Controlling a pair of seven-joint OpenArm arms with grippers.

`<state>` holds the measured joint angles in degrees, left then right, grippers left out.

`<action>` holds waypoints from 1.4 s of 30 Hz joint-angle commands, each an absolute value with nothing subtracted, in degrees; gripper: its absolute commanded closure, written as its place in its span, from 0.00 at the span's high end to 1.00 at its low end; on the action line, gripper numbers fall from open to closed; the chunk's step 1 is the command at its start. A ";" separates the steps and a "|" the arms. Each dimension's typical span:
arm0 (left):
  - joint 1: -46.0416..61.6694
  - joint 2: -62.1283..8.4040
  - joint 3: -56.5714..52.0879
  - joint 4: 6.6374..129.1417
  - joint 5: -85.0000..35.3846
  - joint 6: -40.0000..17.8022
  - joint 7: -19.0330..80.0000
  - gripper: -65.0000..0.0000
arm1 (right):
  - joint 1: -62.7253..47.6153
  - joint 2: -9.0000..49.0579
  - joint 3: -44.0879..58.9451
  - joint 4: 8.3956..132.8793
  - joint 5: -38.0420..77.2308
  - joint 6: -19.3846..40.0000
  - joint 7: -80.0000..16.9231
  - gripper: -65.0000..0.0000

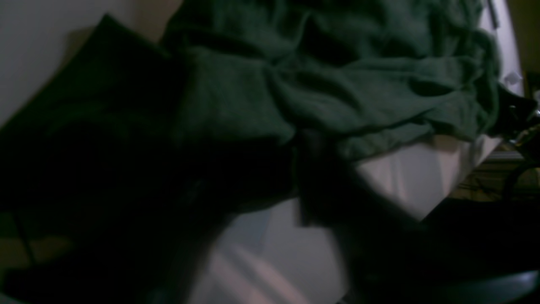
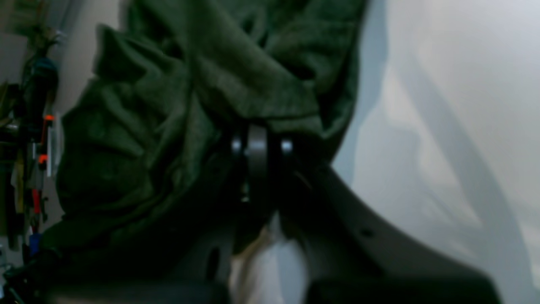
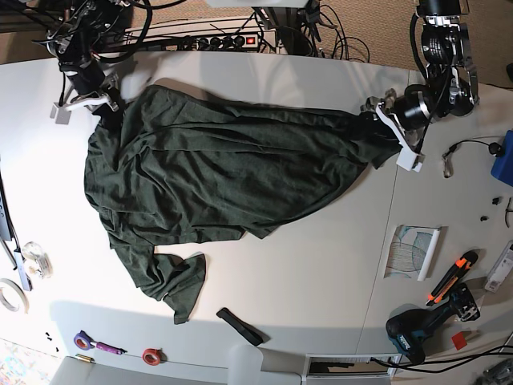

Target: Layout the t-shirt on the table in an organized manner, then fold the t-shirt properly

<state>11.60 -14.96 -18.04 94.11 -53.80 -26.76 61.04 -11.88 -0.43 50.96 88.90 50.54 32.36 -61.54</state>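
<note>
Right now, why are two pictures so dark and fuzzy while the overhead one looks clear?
Left wrist view: dim and soft, the t-shirt close to the lens, foreground nearly black. Right wrist view: blurred too, shadows streaking the white table. Base view: evenly lit, sharp, edges slightly bowed.

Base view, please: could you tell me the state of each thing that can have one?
Dark green cotton t-shirt: spread out, wrinkled, unfolded.
Left gripper: partly open, closing on the t-shirt's edge.
Right gripper: shut on the t-shirt's opposite edge.
Teal-and-black cordless drill: lying on its side.
</note>
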 commanded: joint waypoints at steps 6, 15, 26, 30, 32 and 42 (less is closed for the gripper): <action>11.11 -15.59 -18.13 94.98 -55.05 -27.00 60.38 0.02 | -11.35 0.03 54.13 89.62 51.81 34.65 -66.17 0.00; 11.11 -15.59 -18.13 94.98 -55.05 -27.05 60.38 0.02 | -11.75 0.05 54.11 89.62 58.04 36.38 -71.42 0.58; 11.11 -15.90 -18.13 94.98 -55.29 -28.53 60.40 0.02 | -8.32 0.03 54.00 89.56 47.90 34.63 -62.54 0.58; 11.09 -15.90 -18.13 94.98 -55.27 -28.53 60.40 0.02 | -7.25 0.03 53.08 89.56 47.83 34.61 -62.26 0.58; 11.09 -15.90 -18.13 94.98 -55.29 -28.53 60.38 0.02 | -6.85 0.03 52.27 89.56 46.44 34.63 -62.11 0.58; 11.11 -15.90 -18.13 94.98 -55.27 -28.56 60.40 0.05 | -6.48 0.03 49.17 89.56 31.42 30.35 -54.74 0.38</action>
<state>11.57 -15.27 -18.00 94.11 -53.87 -28.27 61.19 -6.35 -0.21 49.10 89.30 32.88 30.85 -52.86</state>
